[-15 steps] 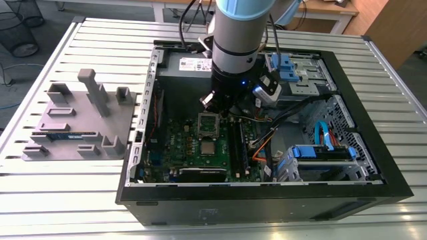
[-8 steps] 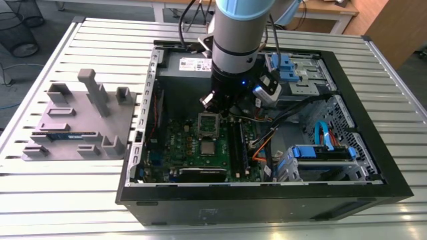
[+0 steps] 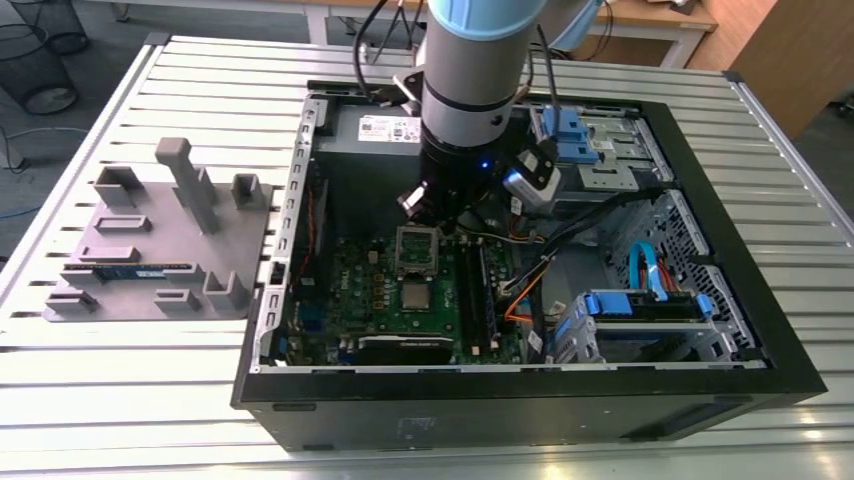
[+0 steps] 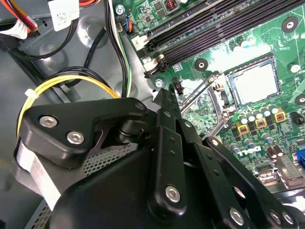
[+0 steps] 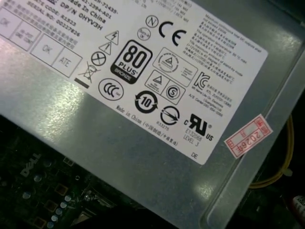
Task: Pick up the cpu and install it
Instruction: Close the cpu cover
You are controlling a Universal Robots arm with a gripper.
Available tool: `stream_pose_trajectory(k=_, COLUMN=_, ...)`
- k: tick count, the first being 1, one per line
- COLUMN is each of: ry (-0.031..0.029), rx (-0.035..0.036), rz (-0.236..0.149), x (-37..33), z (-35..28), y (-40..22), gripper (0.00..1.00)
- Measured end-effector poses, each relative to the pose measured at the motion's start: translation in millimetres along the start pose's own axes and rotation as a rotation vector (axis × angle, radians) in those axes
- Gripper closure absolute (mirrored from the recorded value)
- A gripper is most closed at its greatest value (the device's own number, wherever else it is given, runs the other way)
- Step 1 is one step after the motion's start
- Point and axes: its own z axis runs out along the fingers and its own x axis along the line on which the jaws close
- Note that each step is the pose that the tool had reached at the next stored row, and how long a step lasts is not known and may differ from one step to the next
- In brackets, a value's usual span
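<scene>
Across the slatted table [image 3: 134,400], at 9 o'clock of the open computer case [image 3: 534,410] in the exterior view, sits a grey tray [image 3: 171,250] with raised blocks. 1 blue-green memory stick [image 3: 130,270] lies on it toward its 6 o'clock edge.

Inside the case, the green motherboard [image 3: 387,310] fills the half nearest the tray. The grey power-supply box [image 3: 380,130] sits at 12 o'clock of the board, and the first wrist view shows its white label [image 5: 143,71] close up.

The cpu [image 3: 418,294] lies flat in its socket near the middle of the board, silver top upward. It appears the same way in the second wrist view [image 4: 255,83]. An open metal retention frame [image 3: 416,247] sits just at 12 o'clock of the cpu, so the chip is uncovered.

The arm comes down over the case, and its gripper [image 3: 441,205] hangs above the board at 12 o'clock of the frame, apart from the cpu. In the second wrist view the gripper's [image 4: 164,102] black linkage stands in front of a yellow cable [image 4: 71,78] and 4 memory slots [image 4: 214,24]. The jaws are clenched, with nothing between them.

At 3 o'clock of the board, blue drive caddies [image 3: 647,305] sit in their bays.
</scene>
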Motion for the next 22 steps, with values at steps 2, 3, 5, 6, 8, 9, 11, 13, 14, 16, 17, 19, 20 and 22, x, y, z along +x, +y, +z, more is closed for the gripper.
stream_pose_trajectory(k=2, ry=0.0000, rx=-0.0004, rz=-0.002, x=0.5, z=-0.3, y=0.3, gripper=0.89)
stream_pose_trajectory(k=3, ry=0.0000, rx=-0.0005, rz=-0.003, x=0.6, z=-0.6, y=0.4, gripper=0.89)
stream_pose_trajectory(k=5, ry=0.0001, rx=-0.0007, rz=-0.004, x=0.8, z=-1.5, y=0.6, gripper=0.89)
stream_pose_trajectory(k=6, ry=0.0001, rx=-0.0008, rz=-0.004, x=0.8, z=-2.0, y=0.8, gripper=0.89)
stream_pose_trajectory(k=8, ry=0.0001, rx=-0.0010, rz=-0.006, x=1.0, z=-2.9, y=1.0, gripper=0.89)
stream_pose_trajectory(k=9, ry=-0.0004, rx=-0.0016, rz=-0.006, x=1.0, z=-3.1, y=1.0, gripper=0.89)
stream_pose_trajectory(k=11, ry=-0.0008, rx=-0.0028, rz=-0.008, x=1.2, z=-3.5, y=1.2, gripper=0.89)
stream_pose_trajectory(k=13, ry=-0.0014, rx=-0.0040, rz=-0.009, x=1.3, z=-3.9, y=1.3, gripper=0.89)
stream_pose_trajectory(k=14, ry=-0.0017, rx=-0.0046, rz=-0.010, x=1.3, z=-4.1, y=1.3, gripper=0.89)
stream_pose_trajectory(k=16, ry=-0.0039, rx=-0.0085, rz=-0.012, x=1.5, z=-4.6, y=1.5, gripper=0.89)
stream_pose_trajectory(k=17, ry=-0.0047, rx=-0.0101, rz=-0.012, x=1.5, z=-5.0, y=1.6, gripper=0.89)
stream_pose_trajectory(k=19, ry=-0.0049, rx=-0.0103, rz=-0.013, x=1.5, z=-5.1, y=1.6, gripper=0.89)
stream_pose_trajectory(k=20, ry=-0.0049, rx=-0.0103, rz=-0.013, x=1.4, z=-5.1, y=1.6, gripper=0.89)
stream_pose_trajectory(k=22, ry=-0.0049, rx=-0.0103, rz=-0.013, x=1.5, z=-5.1, y=1.6, gripper=0.89)
